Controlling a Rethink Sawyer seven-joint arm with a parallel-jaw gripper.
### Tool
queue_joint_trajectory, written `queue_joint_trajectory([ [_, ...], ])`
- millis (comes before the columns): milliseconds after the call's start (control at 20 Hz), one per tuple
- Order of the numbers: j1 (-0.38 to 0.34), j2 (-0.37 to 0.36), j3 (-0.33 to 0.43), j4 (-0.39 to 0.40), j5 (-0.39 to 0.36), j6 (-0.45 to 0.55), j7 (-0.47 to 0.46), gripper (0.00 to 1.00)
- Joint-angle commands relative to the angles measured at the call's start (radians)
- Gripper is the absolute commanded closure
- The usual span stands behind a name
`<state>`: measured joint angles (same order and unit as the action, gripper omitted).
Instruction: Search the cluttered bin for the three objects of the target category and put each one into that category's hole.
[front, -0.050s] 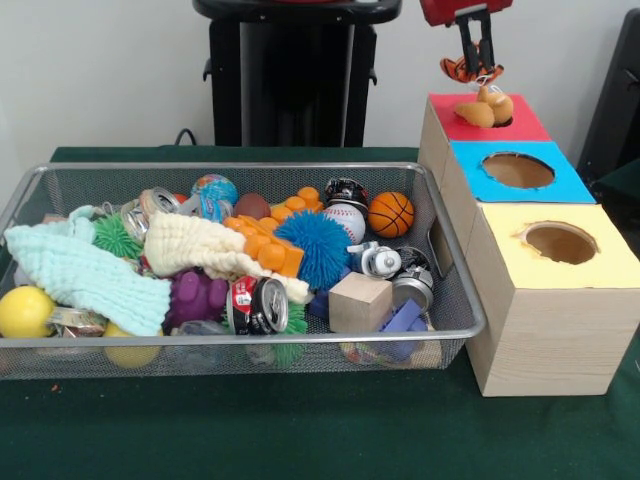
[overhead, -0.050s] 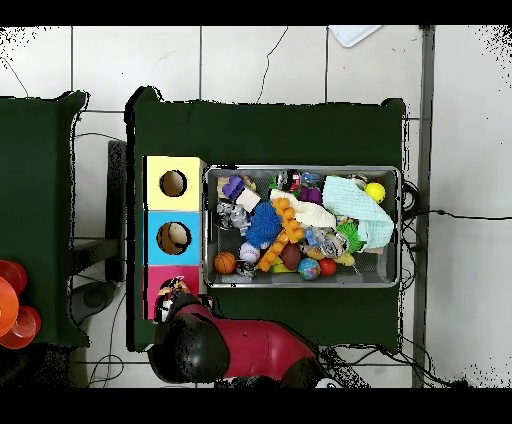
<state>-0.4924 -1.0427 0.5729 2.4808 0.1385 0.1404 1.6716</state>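
Observation:
My gripper (front, -0.050s: 476, 62) hangs over the red-topped section (front, -0.050s: 524, 124) of the wooden box, at the far right. It is shut on a small orange-and-black striped toy (front, -0.050s: 467, 70). The toy's tan parts (front, -0.050s: 486, 108) dangle down onto the red section's hole. In the overhead view the arm covers most of the red section (overhead, -0.050s: 156, 278), and the gripper (overhead, -0.050s: 174, 291) is above it. The wire bin (front, -0.050s: 250, 340) to the left is full of mixed things, among them a basketball (front, -0.050s: 390, 213), a baseball (front, -0.050s: 345, 220) and a blue spiky ball (front, -0.050s: 322, 246).
The box also has a blue section (front, -0.050s: 565, 187) and a yellow section (front, -0.050s: 612, 258), each with a round open hole. The bin holds a mint cloth (front, -0.050s: 80, 272), a crushed can (front, -0.050s: 258, 304), a wooden block (front, -0.050s: 359, 301) and a yellow ball (front, -0.050s: 24, 311). A green cloth covers the table (front, -0.050s: 300, 420).

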Motion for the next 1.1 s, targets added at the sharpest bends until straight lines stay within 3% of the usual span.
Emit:
queue_joint_trajectory([
  [50,0.008,0.042,0.025,-0.048,0.032,0.030,0.178,1.00],
  [850,0.001,0.024,0.034,-0.030,0.022,0.009,0.182,1.00],
  [1100,-0.014,-0.047,0.068,-0.018,0.057,0.074,0.186,1.00],
])
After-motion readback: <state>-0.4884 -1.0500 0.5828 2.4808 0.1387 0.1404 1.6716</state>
